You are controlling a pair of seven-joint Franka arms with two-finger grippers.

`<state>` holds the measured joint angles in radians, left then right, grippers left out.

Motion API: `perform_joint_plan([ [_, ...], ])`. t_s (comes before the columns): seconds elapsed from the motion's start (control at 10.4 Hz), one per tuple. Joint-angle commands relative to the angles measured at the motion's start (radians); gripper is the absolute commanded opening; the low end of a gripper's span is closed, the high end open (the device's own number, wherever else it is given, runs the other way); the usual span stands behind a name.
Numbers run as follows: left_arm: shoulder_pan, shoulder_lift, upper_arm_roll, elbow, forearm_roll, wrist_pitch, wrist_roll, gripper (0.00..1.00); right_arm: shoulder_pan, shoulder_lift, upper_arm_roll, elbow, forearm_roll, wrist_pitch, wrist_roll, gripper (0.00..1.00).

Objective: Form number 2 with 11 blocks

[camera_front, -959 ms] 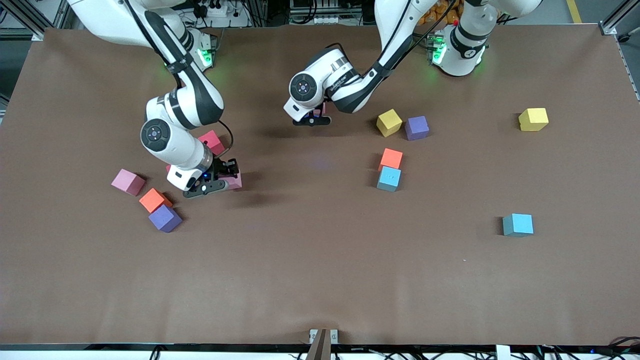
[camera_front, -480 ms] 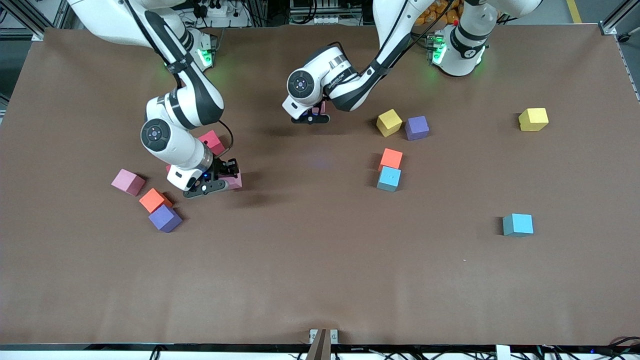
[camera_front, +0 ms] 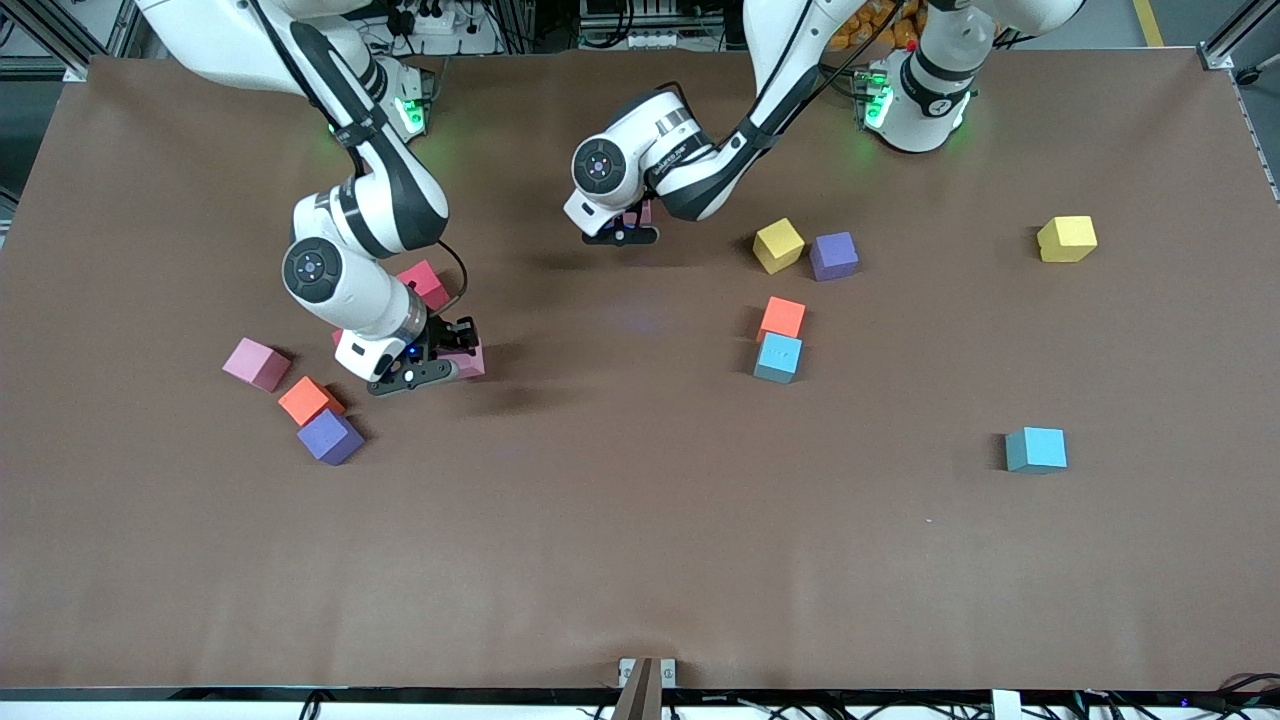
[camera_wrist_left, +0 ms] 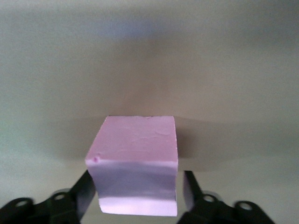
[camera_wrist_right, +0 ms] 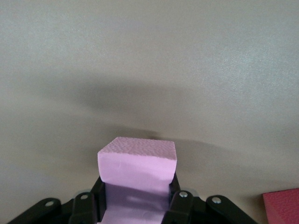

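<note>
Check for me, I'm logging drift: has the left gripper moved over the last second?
Yes, slightly. The left gripper has crept toward the robots' bases and away from the yellow block, which lies beside the purple block.

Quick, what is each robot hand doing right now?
Left end effector: open, fingers apart beside a pink block.
Right end effector: shut on another pink block.

Matte cubes lie scattered on the table: pink (camera_front: 256, 363), orange (camera_front: 781, 317), purple (camera_front: 833, 255), possibly red (camera_front: 424, 283).
</note>
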<state>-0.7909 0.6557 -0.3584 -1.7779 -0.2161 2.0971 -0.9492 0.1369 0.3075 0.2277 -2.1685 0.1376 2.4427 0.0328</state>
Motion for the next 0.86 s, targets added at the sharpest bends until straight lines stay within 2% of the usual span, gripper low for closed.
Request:
perform_joint_plan([
  [0.0, -0.01, -0.025, 0.006, 0.009, 0.021, -0.017, -0.036, 1.0, 0.009, -0.002, -0.001, -0.001, 0.011, -0.002, 0.016, 0.28],
  [0.38, 0.056, -0.152, 0.006, 0.0, 0.023, -0.125, -0.02, 1.0, 0.062, -0.01, 0.001, -0.004, 0.007, -0.005, -0.068, 0.28],
  [0.58, 0.108, -0.206, 0.009, 0.002, 0.087, -0.187, -0.016, 1.0, 0.113, -0.014, 0.001, -0.01, 0.007, -0.005, -0.308, 0.27],
  [0.67, 0.166, -0.232, 0.006, 0.0, 0.142, -0.228, 0.016, 1.0, 0.136, -0.018, 0.001, -0.017, 0.005, -0.004, -0.438, 0.27],
  [0.77, 0.23, -0.249, -0.004, 0.0, 0.149, -0.251, 0.077, 1.0, 0.17, -0.018, 0.002, -0.024, 0.005, -0.005, -0.549, 0.28],
])
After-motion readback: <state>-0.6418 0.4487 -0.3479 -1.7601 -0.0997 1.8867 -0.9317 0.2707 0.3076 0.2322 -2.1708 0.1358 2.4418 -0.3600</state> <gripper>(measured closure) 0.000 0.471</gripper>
